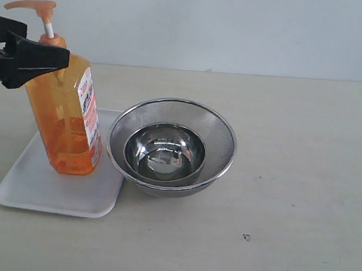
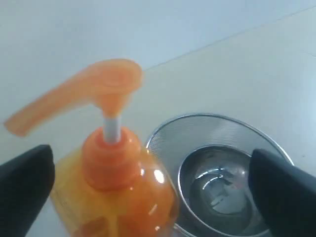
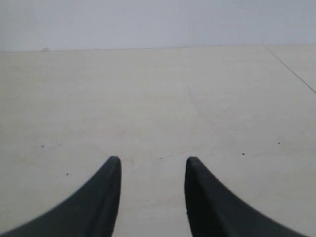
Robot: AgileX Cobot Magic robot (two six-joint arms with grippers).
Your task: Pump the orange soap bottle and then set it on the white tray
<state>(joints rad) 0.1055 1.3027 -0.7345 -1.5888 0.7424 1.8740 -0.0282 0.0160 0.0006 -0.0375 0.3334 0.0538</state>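
- The left claw (image 2: 152, 150) is spread wide, its two black fingers (image 2: 284, 195) on either side of the bottle's shoulder. There is a clear gap on the side towards the strainer, so it grips nothing.
- In the exterior view this claw comes in from the left edge at the height of the bottle's neck, and one finger crosses in front of the neck.
- The bottle (image 1: 68, 122) stands on its base on the tray (image 1: 43, 193), in the tray's far right part.
- Its pump head (image 1: 32, 5) is up, with the white stem bare beneath it, and the spout points to the left of the exterior view.
- The white-and-red label (image 1: 89, 111) faces the strainer.
- The tray lies flat on the table (image 1: 286, 233), and its near half is bare.
- A steel mesh strainer (image 1: 222, 136) sits just right of the bottle, with its rim over the tray's right edge.
- A smaller polished steel bowl (image 1: 165, 152) sits inside the strainer.
- The right claw (image 3: 153, 160) is out of the exterior view. Its wrist view shows its two fingers apart over bare table, with nothing between them.
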